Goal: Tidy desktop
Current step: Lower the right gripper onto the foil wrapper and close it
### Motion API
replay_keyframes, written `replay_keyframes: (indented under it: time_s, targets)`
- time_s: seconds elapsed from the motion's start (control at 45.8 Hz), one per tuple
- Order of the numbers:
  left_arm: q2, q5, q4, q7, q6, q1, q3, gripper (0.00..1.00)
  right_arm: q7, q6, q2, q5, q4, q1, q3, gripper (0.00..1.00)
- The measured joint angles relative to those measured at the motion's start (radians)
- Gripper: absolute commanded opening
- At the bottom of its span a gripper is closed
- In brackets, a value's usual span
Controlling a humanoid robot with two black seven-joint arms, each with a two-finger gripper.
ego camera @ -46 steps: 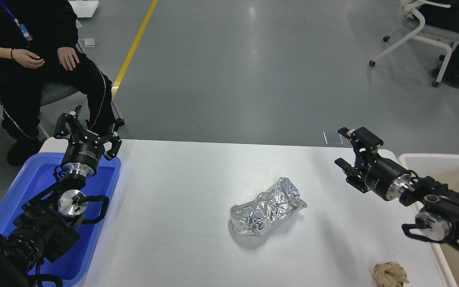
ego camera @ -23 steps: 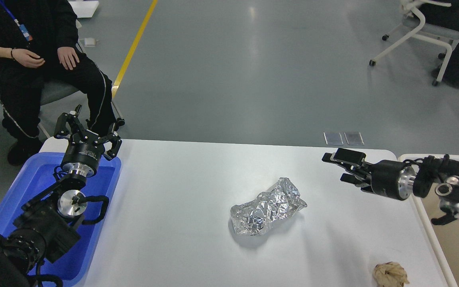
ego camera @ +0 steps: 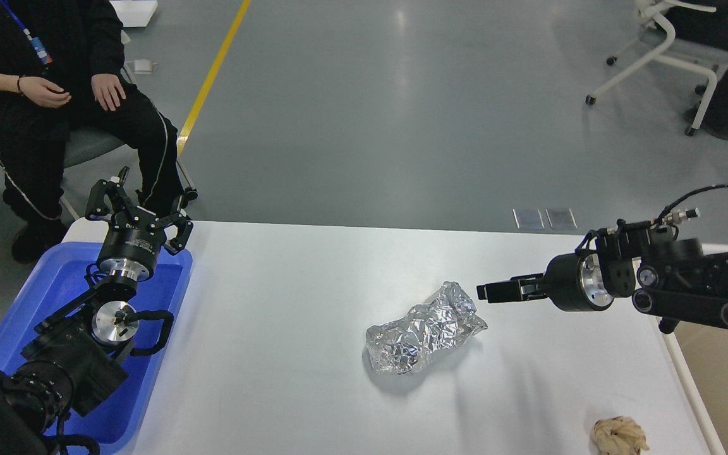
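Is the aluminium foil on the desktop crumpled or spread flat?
Crumpled: the aluminium foil forms a wrinkled, bunched lump lying on the desktop.

The left arm hides much of the blue tray (ego camera: 168, 297); the bottom edge cuts off the brown wad (ego camera: 620, 436).

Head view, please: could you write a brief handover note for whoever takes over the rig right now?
Left gripper: open, empty, raised over the blue tray.
Right gripper: seen side-on, so open or shut is unclear; holds nothing, pointing at the crumpled foil, close to its right end.
Foil lies mid-desktop; a brown paper wad sits at the near right edge.
Done: neither item removed.
Left: clear both off the desktop.
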Motion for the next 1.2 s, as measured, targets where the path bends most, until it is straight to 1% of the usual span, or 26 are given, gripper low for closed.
replay_keyframes:
  time_s: [0.197,0.459,0.874,0.961,0.983,1.027,1.092,1.158,1.201]
  targets:
    - [0.000,0.000,0.000,0.000,0.000,0.000,0.000,1.00,0.020,-0.067,0.113,-0.041,-0.119,-0.041,-0.058,0.99]
    - [0.000,0.000,0.000,0.000,0.000,0.000,0.000,1.00,0.030,-0.098,0.238,-0.049,-0.295,-0.143,-0.080,0.98]
    - [0.000,0.000,0.000,0.000,0.000,0.000,0.000,1.00,0.035,-0.108,0.345,-0.048,-0.500,-0.284,-0.081,0.97]
    - [0.000,0.000,0.000,0.000,0.000,0.000,0.000,1.00,0.035,-0.108,0.357,-0.047,-0.524,-0.299,-0.080,0.93]
    - [0.000,0.000,0.000,0.000,0.000,0.000,0.000,1.00,0.036,-0.108,0.362,-0.045,-0.533,-0.304,-0.079,0.88]
    - [0.000,0.000,0.000,0.000,0.000,0.000,0.000,1.00,0.036,-0.108,0.366,-0.044,-0.538,-0.306,-0.078,0.84]
    - [0.000,0.000,0.000,0.000,0.000,0.000,0.000,1.00,0.036,-0.108,0.373,-0.039,-0.549,-0.312,-0.078,0.71]
    - [0.000,0.000,0.000,0.000,0.000,0.000,0.000,1.00,0.036,-0.107,0.380,-0.033,-0.560,-0.317,-0.078,0.62]
    - [0.000,0.000,0.000,0.000,0.000,0.000,0.000,1.00,0.036,-0.106,0.385,-0.028,-0.568,-0.320,-0.078,0.53]
